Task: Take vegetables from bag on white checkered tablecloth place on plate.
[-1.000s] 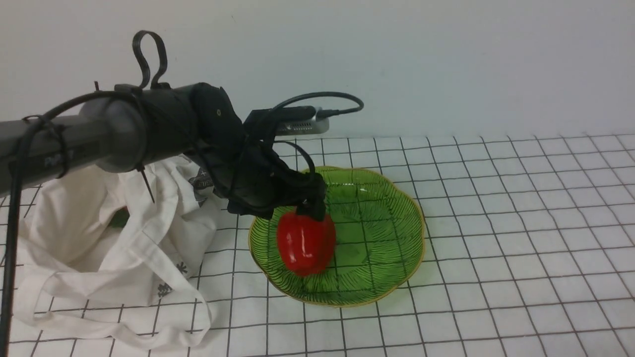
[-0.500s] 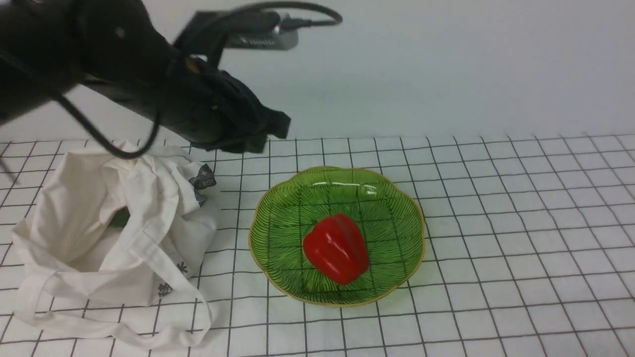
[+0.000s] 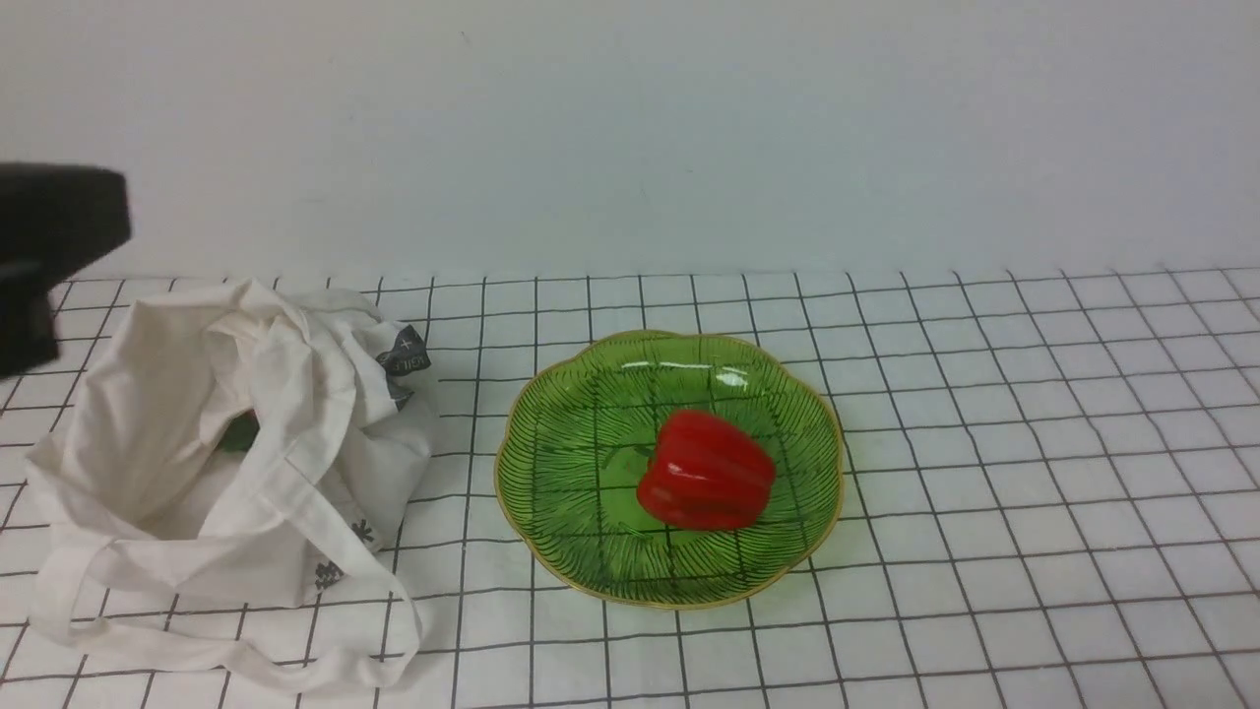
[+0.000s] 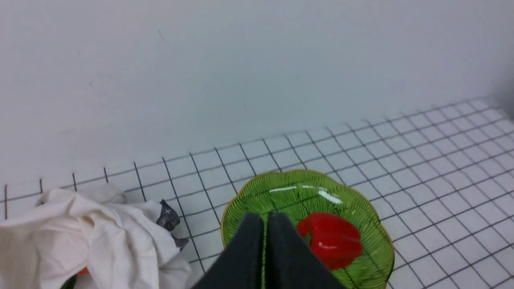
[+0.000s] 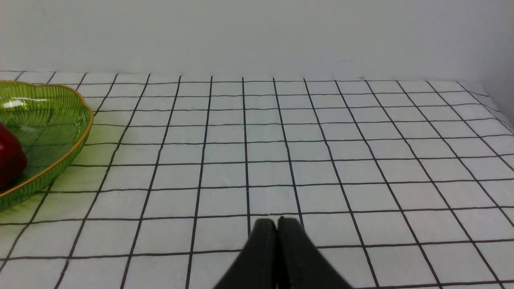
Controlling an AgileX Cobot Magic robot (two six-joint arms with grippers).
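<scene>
The red pepper (image 3: 706, 472) was found lying on its side inside the green plate (image 3: 787, 394), a little right of the centre, free of any grip. A second earlier it had stood upright on the plate's left half under the open left gripper; half a second earlier it lay nearer the middle. The left arm, which had stretched across the bag (image 3: 197, 463) towards the plate, had been drawn back, so that only a dark part of it (image 3: 49, 256) was seen at the left edge of the front view. The left gripper (image 4: 265, 218) was seen pressed together on nothing, above the tablecloth (image 3: 984, 492). The right gripper (image 5: 277, 222) was likewise closed and empty, low over the cloth, well right of the plate.
</scene>
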